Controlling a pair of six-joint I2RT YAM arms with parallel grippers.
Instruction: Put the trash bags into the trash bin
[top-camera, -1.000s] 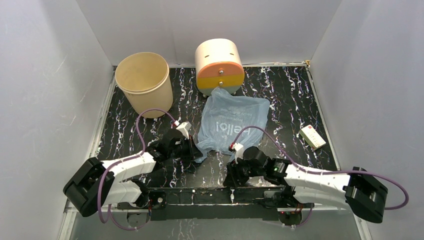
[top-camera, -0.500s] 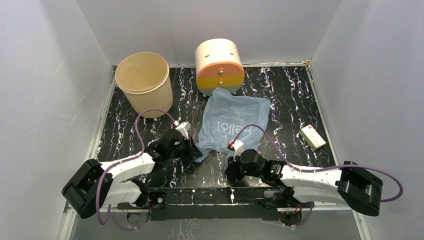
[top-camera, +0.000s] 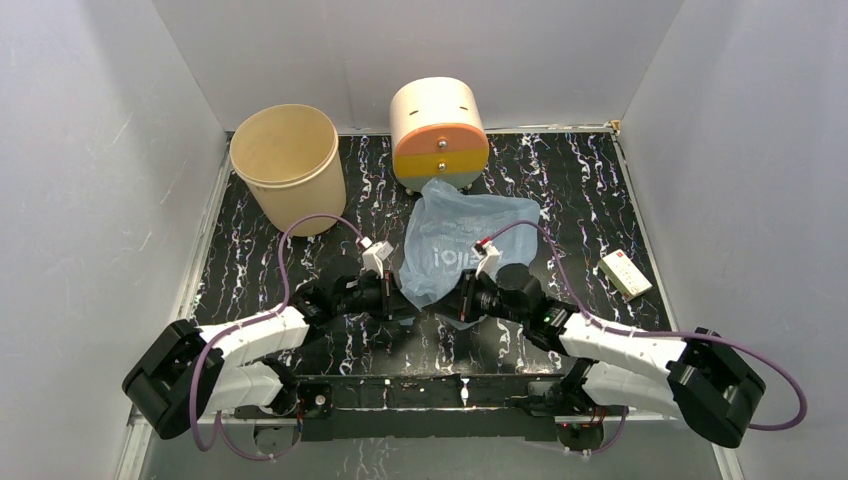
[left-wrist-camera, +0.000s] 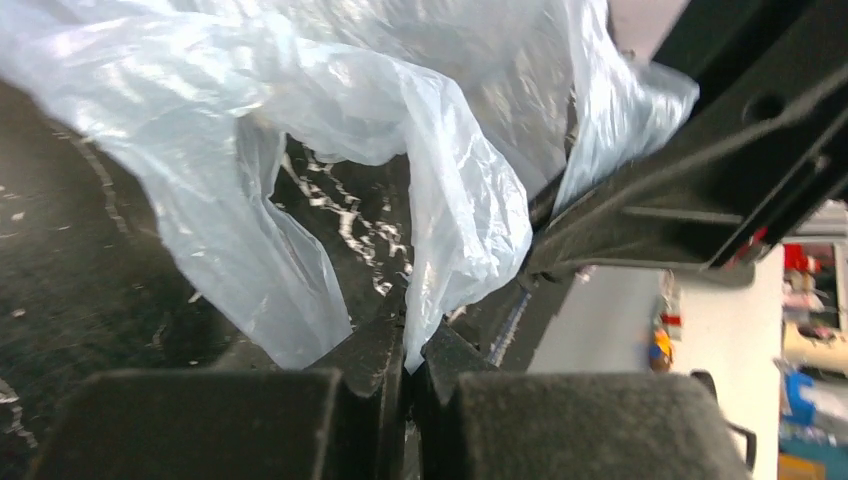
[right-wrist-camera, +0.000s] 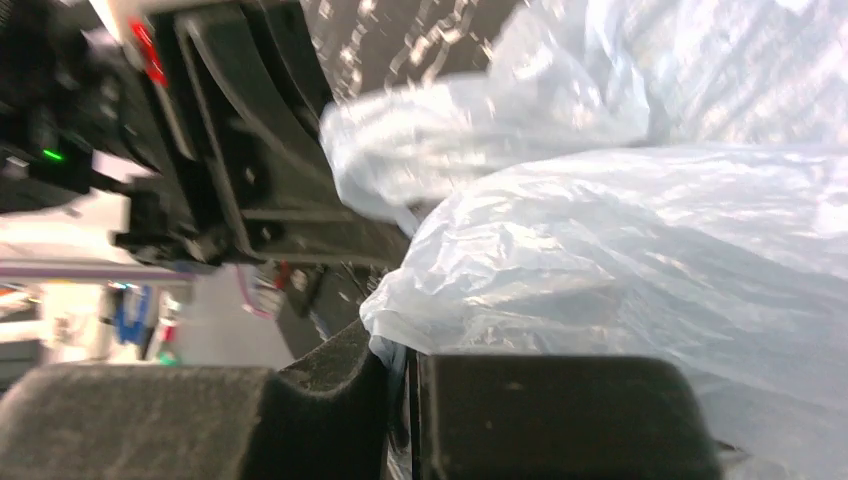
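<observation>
The pale-blue trash bag lies crumpled mid-table, its far end touching the cream cylinder. My left gripper is shut on the bag's near-left edge; the left wrist view shows the film pinched between the closed fingers. My right gripper is shut on the bag's near-right edge; the right wrist view shows the film caught between its fingers. The two grippers face each other closely, with the bag's near edge gathered between them. The beige trash bin stands upright at the back left.
A cream cylinder with an orange-yellow front and knobs stands at the back centre. A small white box lies at the right. Grey walls enclose the black marbled table.
My right gripper moved forward and left to the bag's near edge and shut on it. My left gripper moved right. The bag's near edge is lifted and bunched.
</observation>
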